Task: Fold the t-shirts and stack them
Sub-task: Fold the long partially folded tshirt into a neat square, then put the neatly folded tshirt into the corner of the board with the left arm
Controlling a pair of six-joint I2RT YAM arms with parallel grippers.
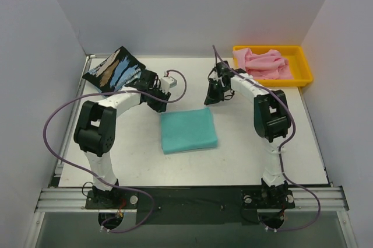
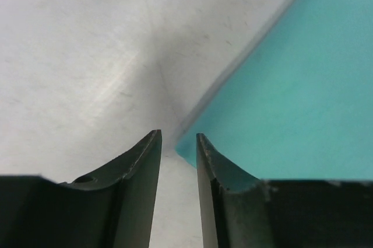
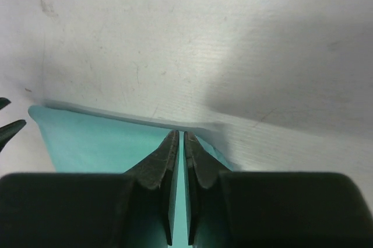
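A teal-green t-shirt (image 1: 188,130) lies folded into a flat rectangle at mid-table. My left gripper (image 1: 162,105) hovers at its far left corner, jaws a little apart with only bare table between them; the corner (image 2: 303,84) lies just past the fingertips (image 2: 178,136). My right gripper (image 1: 211,97) is at the far right corner, its jaws closed to a thin slit (image 3: 180,133) over the shirt's far edge (image 3: 93,140), gripping nothing that I can see. A pink t-shirt (image 1: 262,63) lies crumpled in the yellow tray (image 1: 306,70). A black streaked t-shirt (image 1: 113,70) lies folded at the far left.
White walls close in the table at the back and on both sides. The yellow tray stands at the far right corner. The left gripper's fingertips (image 3: 9,125) show at the left edge of the right wrist view. Cables loop beside both arms.
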